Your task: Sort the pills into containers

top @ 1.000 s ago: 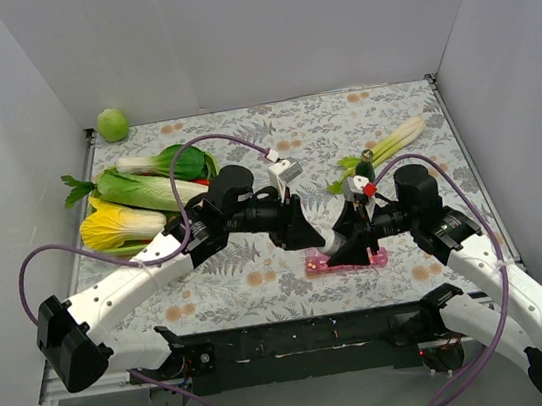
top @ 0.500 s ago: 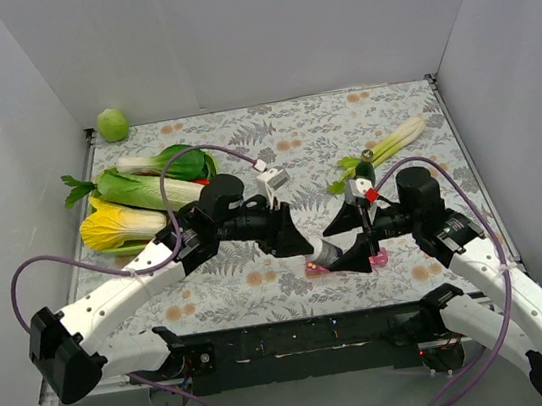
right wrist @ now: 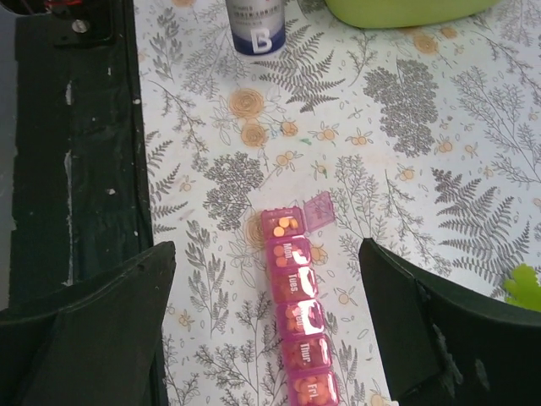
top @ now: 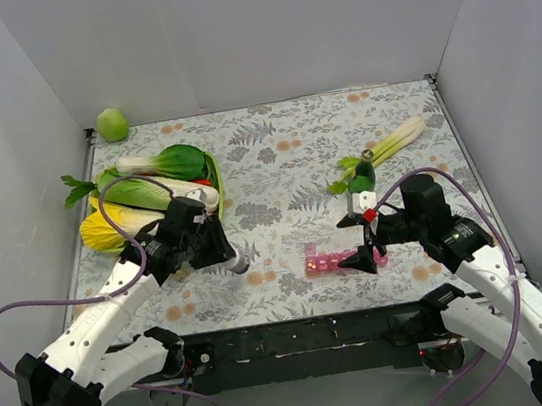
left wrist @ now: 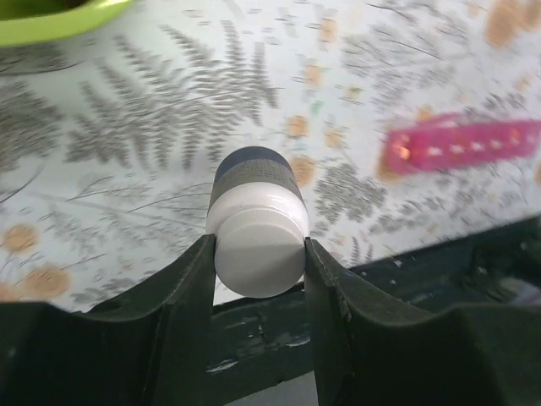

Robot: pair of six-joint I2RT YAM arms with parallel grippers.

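Note:
The pink pill organizer (top: 345,259) lies near the table's front edge, and its strip (right wrist: 297,317) runs between my right fingers. Its end compartment (right wrist: 283,226) stands open with orange pills inside and the lid (right wrist: 319,209) flipped aside. The other lids are down over more orange pills. My right gripper (top: 358,241) (right wrist: 266,247) hovers open well above the organizer, touching nothing. My left gripper (top: 229,259) (left wrist: 258,258) is shut on the white cap of a pill bottle (left wrist: 256,216) (top: 239,264), left of the organizer. The bottle (right wrist: 255,24) carries a "B" label.
A green oval tray (top: 211,167) of vegetables sits at the left, its rim (left wrist: 51,21) close behind the bottle. A green ball (top: 113,124) rests in the far left corner. A leek (top: 392,144) and a small green object lie behind the right gripper.
My left arm has drawn back to the left with the bottle, away from the organizer. My right gripper has opened wide over the organizer.

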